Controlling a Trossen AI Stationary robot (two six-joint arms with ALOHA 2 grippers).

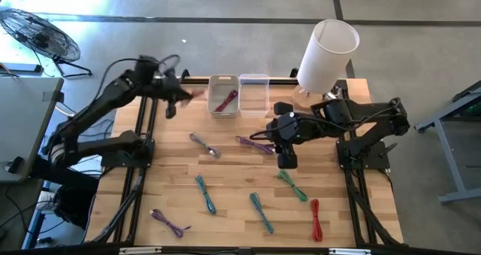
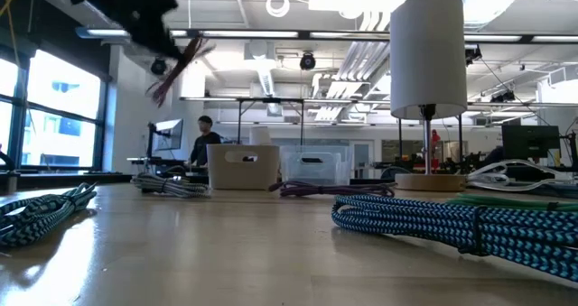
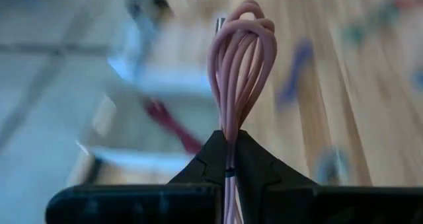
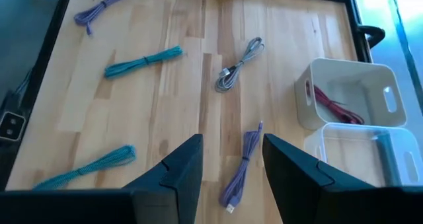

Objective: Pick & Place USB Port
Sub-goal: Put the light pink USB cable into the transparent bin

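1. Nearest the low camera lies a blue cable (image 2: 452, 220) on the table (image 1: 225, 172), untouched; we count it among the work left
2. Our left gripper (image 3: 228, 159) is clamped on a pink cable (image 3: 239, 65), the coil standing up past its fingertips; in the high view this gripper (image 1: 174, 95) hangs above the table's far left part, just beside the white bin (image 1: 223, 95) and not yet over it
3. The white bin already holds one red cable (image 4: 336, 104), so we judge one placement done and a second under way
4. The clear bin (image 1: 254, 94) next to it is empty
5. Our right gripper (image 4: 232, 159) has its jaws apart and holds nothing; it hovers over the purple cable (image 4: 239, 168) mid-table, apparently its next pick
6. Loose on the wood: a grey cable (image 1: 204, 145), two teal ones (image 1: 205, 193) (image 1: 261, 212), a green one (image 1: 293, 185), a red one (image 1: 315, 219) and a second purple one (image 1: 170, 223)
7. We judge the task early, most cables remaining
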